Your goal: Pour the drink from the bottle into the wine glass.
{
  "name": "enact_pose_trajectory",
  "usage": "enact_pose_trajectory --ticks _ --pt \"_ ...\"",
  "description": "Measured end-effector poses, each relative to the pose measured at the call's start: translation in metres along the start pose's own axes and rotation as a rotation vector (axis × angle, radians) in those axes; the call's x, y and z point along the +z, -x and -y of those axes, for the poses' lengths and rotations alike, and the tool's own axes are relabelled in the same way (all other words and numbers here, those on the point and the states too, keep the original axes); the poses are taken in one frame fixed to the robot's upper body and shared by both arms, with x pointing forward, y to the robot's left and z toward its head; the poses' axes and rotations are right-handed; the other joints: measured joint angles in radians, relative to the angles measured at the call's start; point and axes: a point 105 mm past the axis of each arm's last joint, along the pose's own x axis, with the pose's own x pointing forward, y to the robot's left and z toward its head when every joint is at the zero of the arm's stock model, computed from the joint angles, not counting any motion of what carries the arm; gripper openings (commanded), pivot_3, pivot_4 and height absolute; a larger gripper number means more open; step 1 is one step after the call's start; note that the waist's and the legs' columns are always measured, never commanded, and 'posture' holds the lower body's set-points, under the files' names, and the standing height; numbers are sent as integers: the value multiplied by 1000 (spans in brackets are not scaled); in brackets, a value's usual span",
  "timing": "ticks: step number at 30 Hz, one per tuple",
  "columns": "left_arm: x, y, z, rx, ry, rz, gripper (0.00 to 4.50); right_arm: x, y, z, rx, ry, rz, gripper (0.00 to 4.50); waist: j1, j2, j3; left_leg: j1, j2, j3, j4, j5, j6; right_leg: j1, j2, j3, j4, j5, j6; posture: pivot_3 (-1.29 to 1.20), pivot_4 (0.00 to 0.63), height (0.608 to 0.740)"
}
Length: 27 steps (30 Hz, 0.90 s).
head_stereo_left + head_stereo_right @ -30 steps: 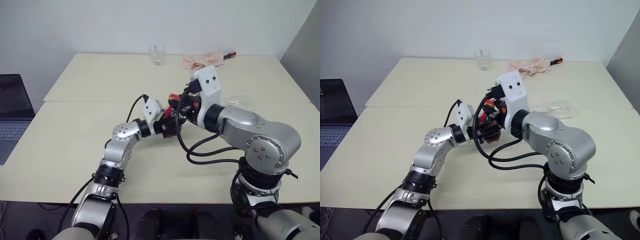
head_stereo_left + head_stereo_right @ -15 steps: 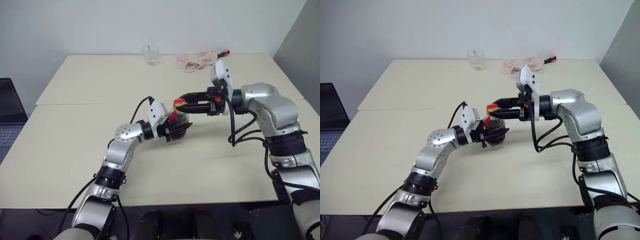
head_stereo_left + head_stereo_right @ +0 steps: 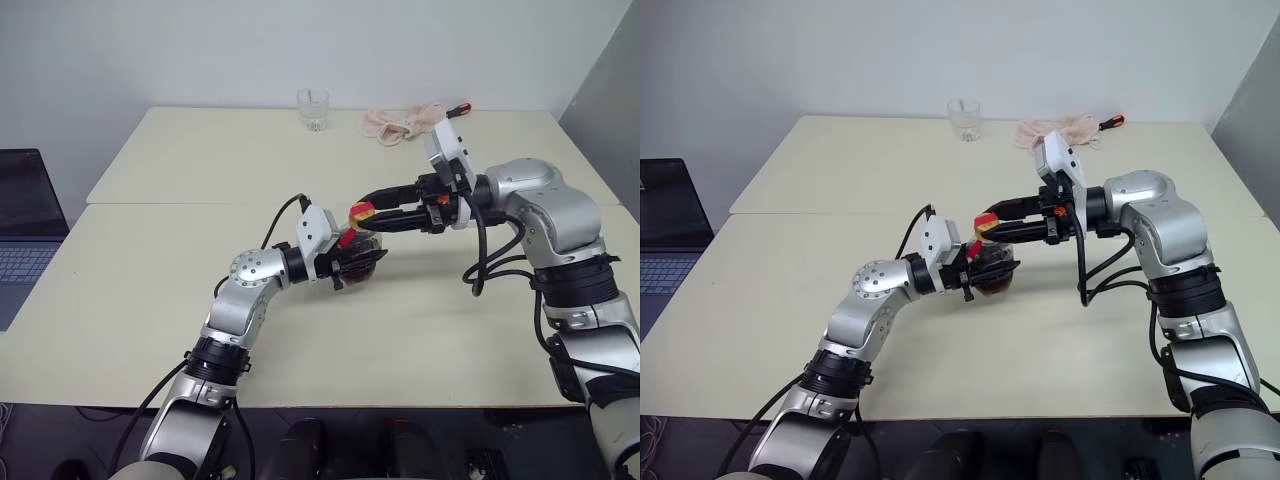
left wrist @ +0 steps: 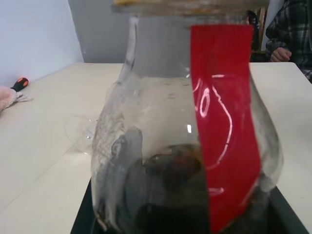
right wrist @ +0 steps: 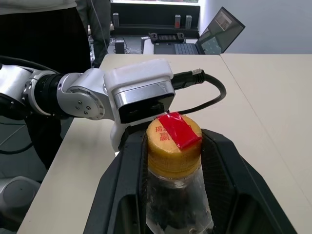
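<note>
You are looking at a laptop [image 3: 25, 225] sitting off the table's left edge, well apart from the work. The pale table [image 3: 150, 290] is lying bare around the arms, with a seam running across it, a white wall behind and a grey panel at the right.

Near the middle, the left gripper [image 3: 352, 268] is holding its jaws closed on the bottle [image 3: 358, 262], which is held upright in the air on the near side of the seam with the dark drink [image 4: 165, 195] low in its body. A red strip is running down its neck and over the yellow cap [image 5: 174, 146]; red characters are printed on the cap, too small to read.

The right gripper [image 3: 368, 217] is reaching in level from the right, its jaws standing on either side of the cap; you cannot tell whether they are pressing it.

At the far edge a short tumbler [image 3: 313, 109] is standing, with a pink cloth [image 3: 402, 121] beside it.

In the left wrist view, the wine glass [image 4: 85, 136] is lying on its side beyond the bottle.
</note>
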Motion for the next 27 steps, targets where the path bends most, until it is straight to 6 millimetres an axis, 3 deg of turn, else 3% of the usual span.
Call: enact_pose_trajectory --ticks 6,7,13,15,19,22,27 --pt "1 2 -3 16 -1 5 1612 5 -2 -12 9 -54 23 4370 0 0 0 0 0 0 0 0 0 0 0 0 0 0 0 0 150 740" --pt "2 2 -4 19 -1 5 1605 7 -2 -15 1 -48 27 4500 0 0 0 0 0 0 0 0 0 0 0 0 0 0 0 0 150 740" --pt "-3 12 -17 90 16 -12 1582 30 11 -17 -208 37 34 4500 0 0 0 0 0 0 0 0 0 0 0 0 0 0 0 0 150 740" --pt "-3 12 -18 95 18 -9 1582 26 14 -15 -325 14 7 4500 2 0 0 0 0 -1 0 0 0 0 0 0 0 0 0 0 150 740" --pt "-8 13 -20 104 35 -22 1582 9 7 -25 -403 -78 -24 4500 3 0 0 -1 0 0 0 0 0 0 -1 0 0 0 0 0 150 740" --pt "-8 9 -19 96 42 -12 1582 18 -3 -30 -487 -99 6 4500 1 0 0 -1 0 -1 0 0 0 -1 -1 0 1 0 0 0 150 740" --pt "-6 6 -20 92 37 -5 1582 25 -9 -20 -647 -156 56 4500 1 0 0 -1 0 -1 0 0 0 -1 -1 0 1 0 0 0 150 740"
